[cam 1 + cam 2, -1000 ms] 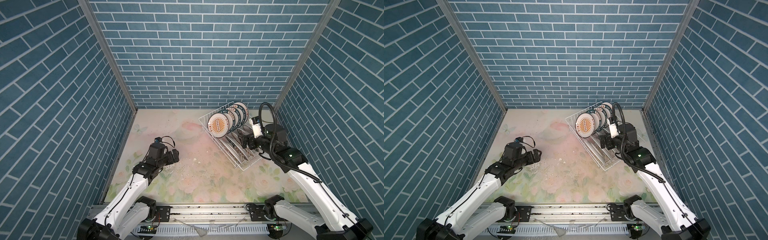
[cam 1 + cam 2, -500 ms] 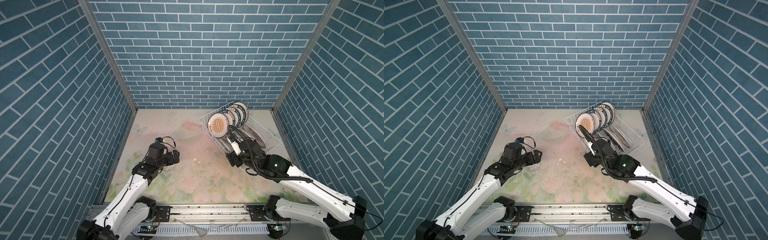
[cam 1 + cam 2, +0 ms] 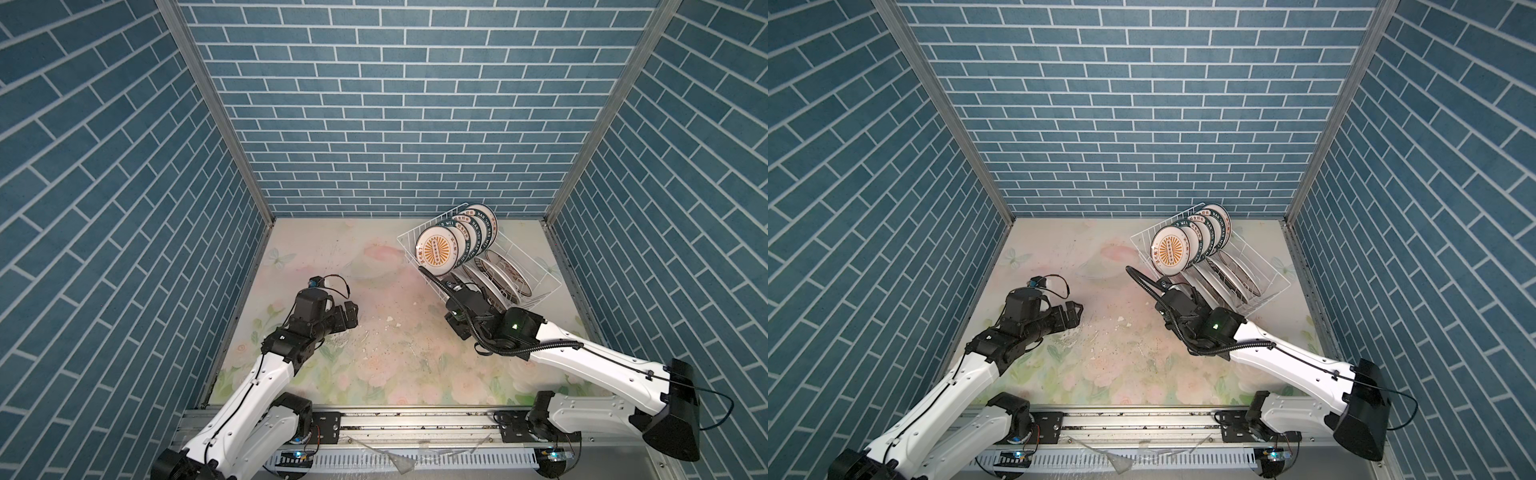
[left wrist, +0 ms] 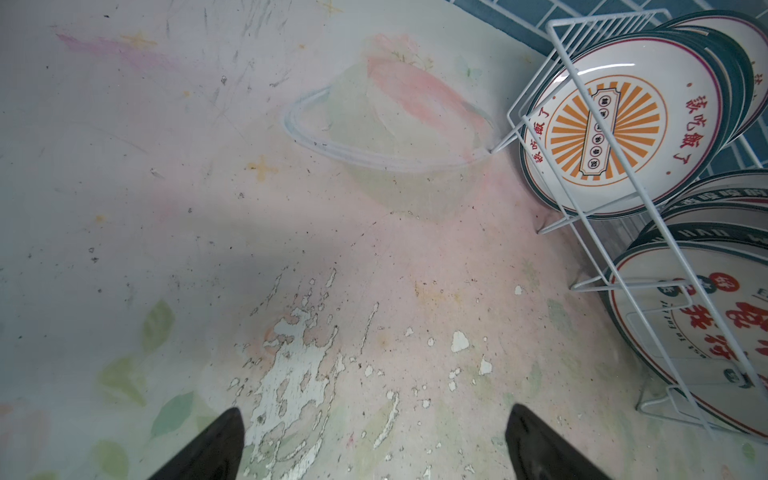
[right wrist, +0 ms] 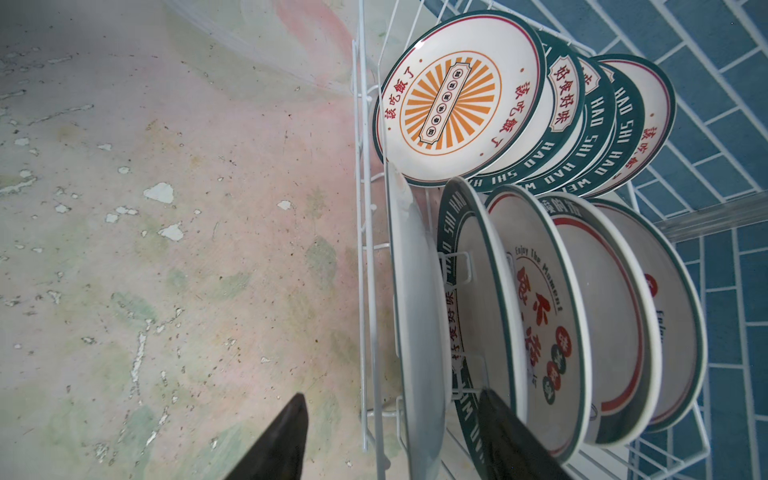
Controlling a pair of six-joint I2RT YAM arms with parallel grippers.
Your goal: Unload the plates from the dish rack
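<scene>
Noted at far right of worn floral tabletop (image 3: 332, 257): white wire dish rack (image 3: 540, 268), set askew near the back corner. Holds two rows of plates (image 5: 457, 99) on edge, back row fronted by orange sunburst plate (image 3: 437, 251). Right gripper (image 5: 390, 395) at rack's near end, fingers parted astride white-backed end plate (image 5: 419, 311), one outside the rack wall, not clamped. Left gripper (image 4: 374, 409) over bare tabletop, well apart from rack, fingers spread wide, grasping nothing.
</scene>
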